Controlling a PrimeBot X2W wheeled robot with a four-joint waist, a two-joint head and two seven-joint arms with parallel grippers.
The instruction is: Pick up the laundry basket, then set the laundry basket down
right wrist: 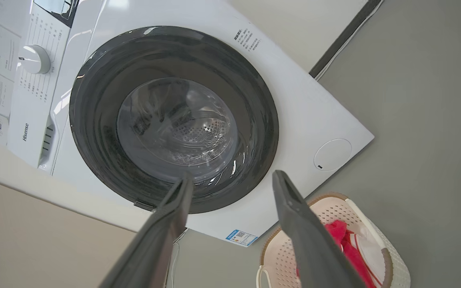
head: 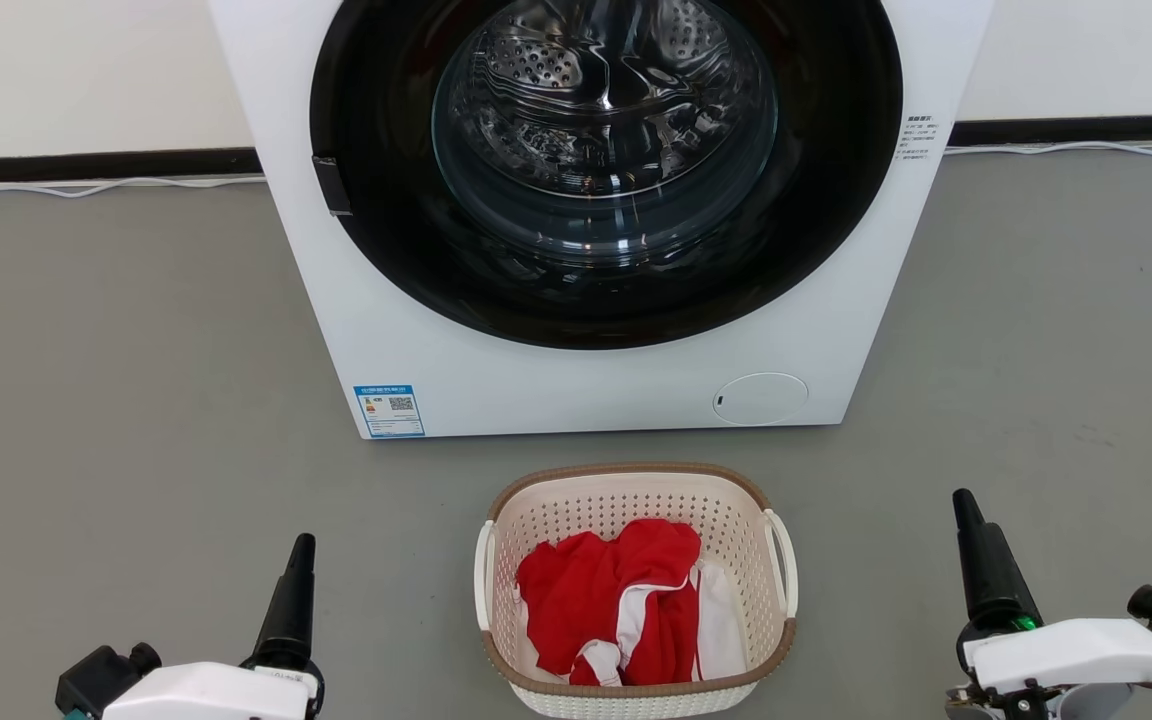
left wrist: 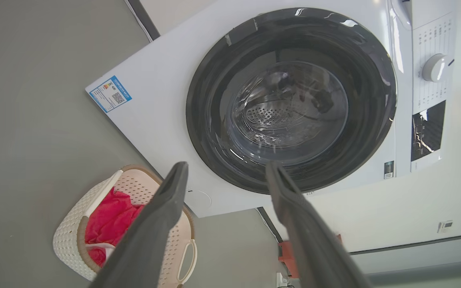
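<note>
The laundry basket [head: 626, 472] stands on the grey floor in front of the washing machine, cream and perforated with a brown rim and a white loop handle on each side. A red and white garment [head: 606, 595] lies inside it. My left gripper [head: 301, 550] hovers to the basket's left, well apart from it, and my right gripper [head: 966, 505] is off to its right. In the left wrist view the left gripper [left wrist: 226, 168] is open and empty, with the basket [left wrist: 68, 240] at the lower left. The right gripper [right wrist: 233, 178] is open too, with the basket [right wrist: 398, 268] at the lower right.
A white front-loading washing machine [head: 576, 390] with its round dark door [head: 606, 170] shut stands just behind the basket. White cables [head: 86, 186] run along the wall's dark skirting. Grey floor [head: 116, 400] spreads to both sides.
</note>
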